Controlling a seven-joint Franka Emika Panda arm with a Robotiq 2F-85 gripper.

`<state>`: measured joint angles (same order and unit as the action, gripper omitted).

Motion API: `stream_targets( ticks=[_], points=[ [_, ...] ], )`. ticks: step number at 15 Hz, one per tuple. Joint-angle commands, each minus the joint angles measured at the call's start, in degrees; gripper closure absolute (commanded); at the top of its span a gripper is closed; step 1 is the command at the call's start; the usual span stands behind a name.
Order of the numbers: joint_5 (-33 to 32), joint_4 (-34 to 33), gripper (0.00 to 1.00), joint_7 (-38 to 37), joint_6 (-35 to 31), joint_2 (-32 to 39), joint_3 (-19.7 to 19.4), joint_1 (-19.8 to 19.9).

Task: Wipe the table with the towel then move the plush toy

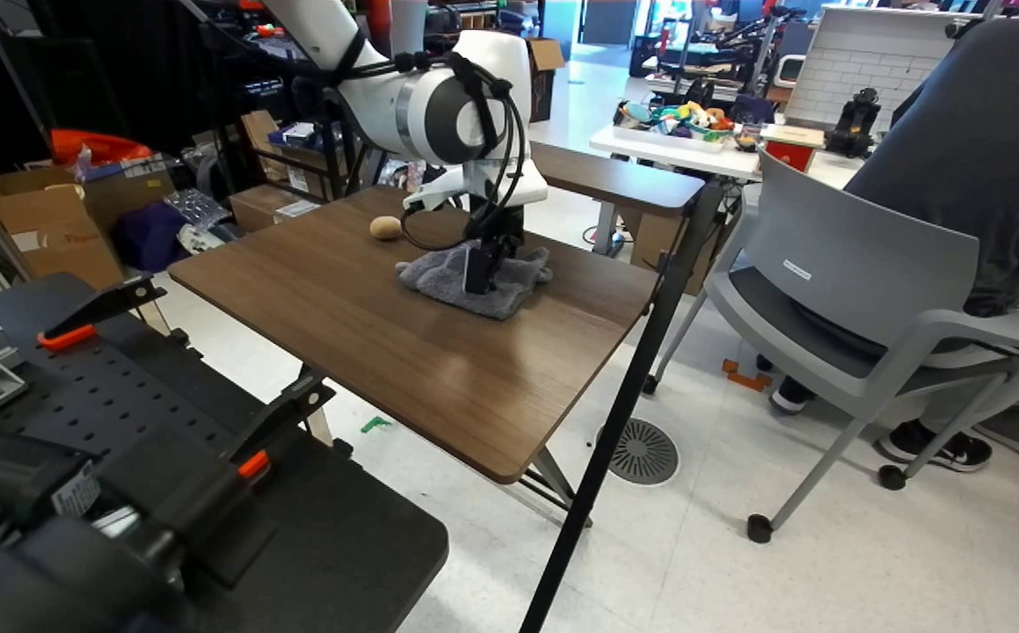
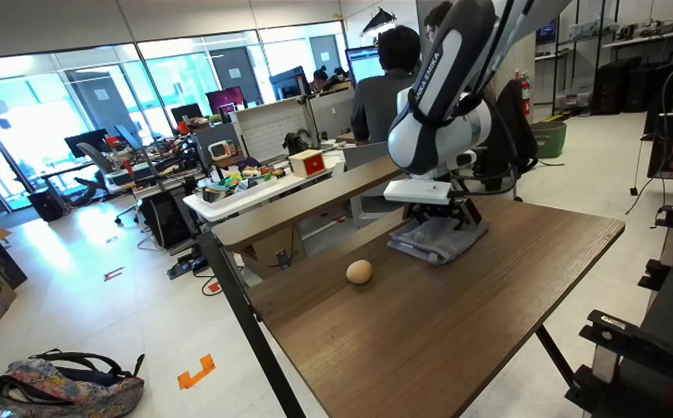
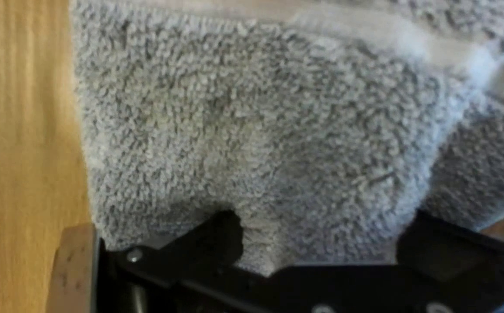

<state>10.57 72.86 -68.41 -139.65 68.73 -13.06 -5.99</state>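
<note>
The grey towel (image 1: pixel 443 280) lies rumpled on the dark brown wood-grain table (image 1: pixel 360 308). In an exterior view the same towel (image 2: pixel 438 249) looks folded, near the table's long edge. My gripper (image 2: pixel 442 216) points down onto the cloth with its two fingers set wide apart. In the wrist view the towel (image 3: pixel 252 121) fills most of the picture, and cloth shows between the spread fingers (image 3: pixel 223 237), which press into it or touch it. The tan plush toy (image 2: pixel 359 271) sits on the tabletop a short way from the towel, apart from it; the wrist view does not show it.
A narrower brown-topped table (image 2: pixel 313 200) runs alongside the far edge, with a black metal post (image 1: pixel 619 422) at the table's corner. A grey chair (image 1: pixel 861 255) and a seated person are nearby. A black workbench with clamps (image 1: pixel 272 422) stands across a gap.
</note>
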Motion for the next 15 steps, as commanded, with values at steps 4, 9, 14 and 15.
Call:
stream_targets(
  ticks=[4,9,14,15],
  points=[
    [-1.52,-20.72,0.0,-16.02,10.85,14.94,-4.58,2.08],
    [-7.99,-24.99,0.0,-20.67,14.21,16.33,-5.09,3.56],
    [-9.5,-30.67,0.0,-28.08,17.95,21.03,-12.05,4.98],
    [-12.95,-30.75,0.0,-29.8,19.16,20.78,-10.31,6.52]
  ],
)
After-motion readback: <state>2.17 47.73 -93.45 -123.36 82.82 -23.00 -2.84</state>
